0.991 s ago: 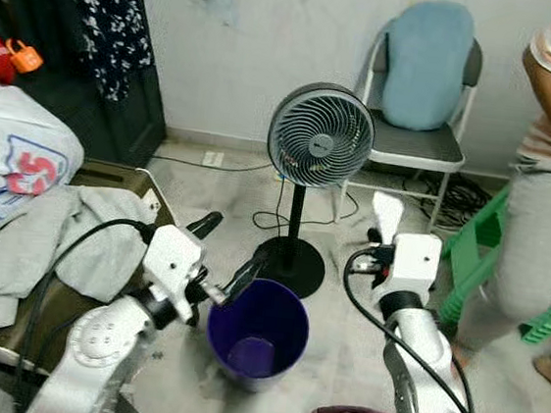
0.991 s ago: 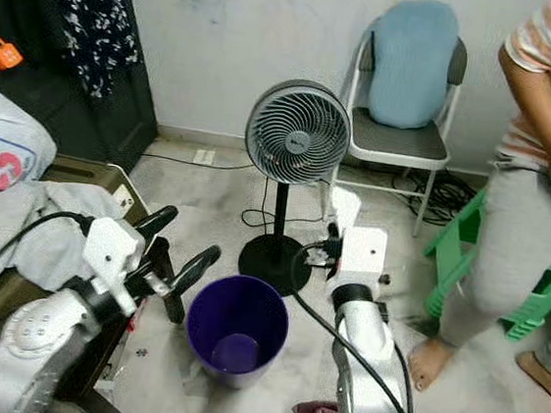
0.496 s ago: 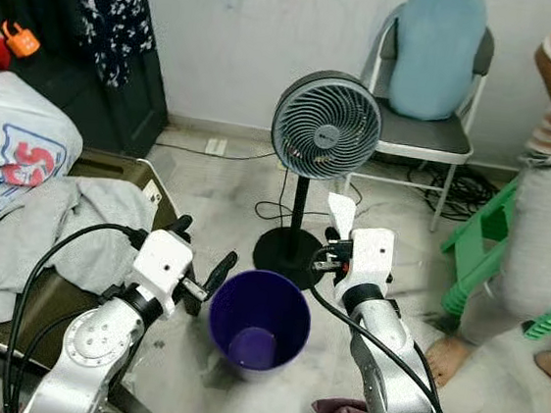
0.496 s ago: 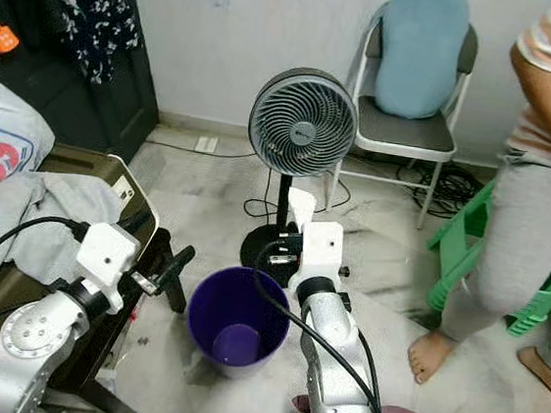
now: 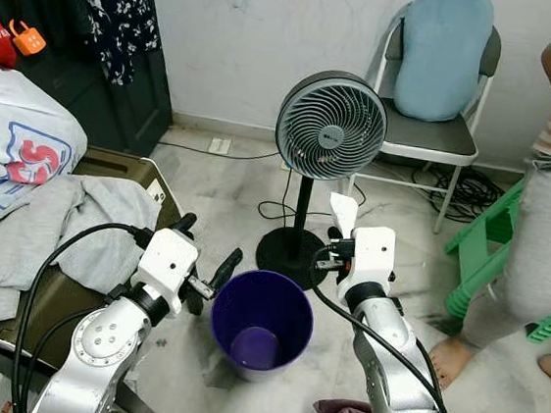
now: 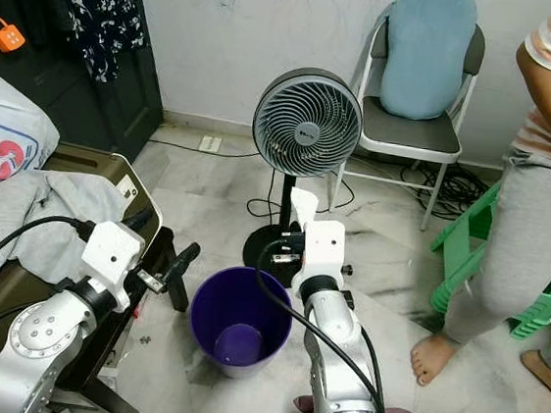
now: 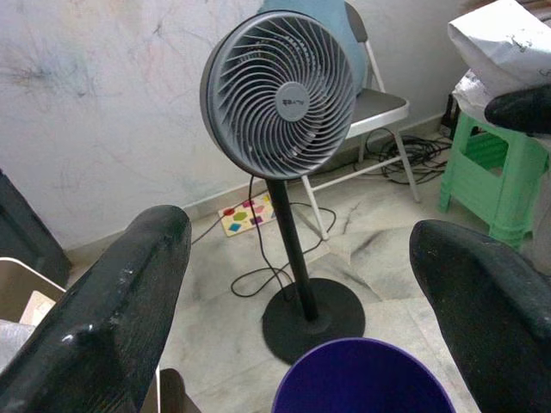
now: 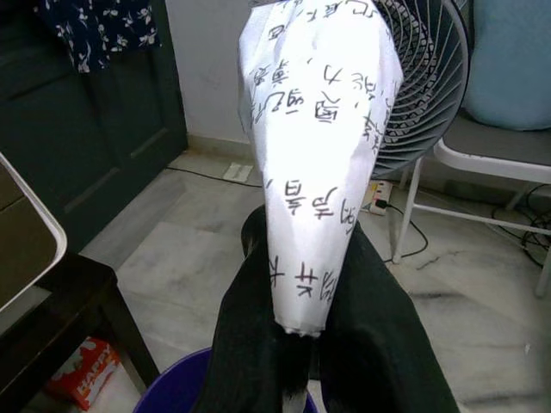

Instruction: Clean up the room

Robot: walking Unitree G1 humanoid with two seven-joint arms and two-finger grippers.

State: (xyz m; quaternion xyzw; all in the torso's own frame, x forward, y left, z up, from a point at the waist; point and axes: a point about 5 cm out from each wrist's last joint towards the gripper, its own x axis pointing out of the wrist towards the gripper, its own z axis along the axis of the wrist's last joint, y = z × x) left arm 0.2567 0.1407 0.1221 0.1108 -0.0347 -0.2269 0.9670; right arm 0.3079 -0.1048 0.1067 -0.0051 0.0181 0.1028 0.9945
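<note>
Paper wrapper (image 8: 318, 163), white with printed characters, is pinched between the right gripper's (image 8: 301, 344) black fingers, held well above and to the right of the purple bin (image 5: 262, 319). Left gripper (image 5: 209, 259) sits beside the bin's near-left edge with its fingers spread wide, holding nothing. Behind the bin stands a grey pedestal fan (image 5: 325, 125), and a person's leg (image 5: 538, 244) is off to the bin's right.
</note>
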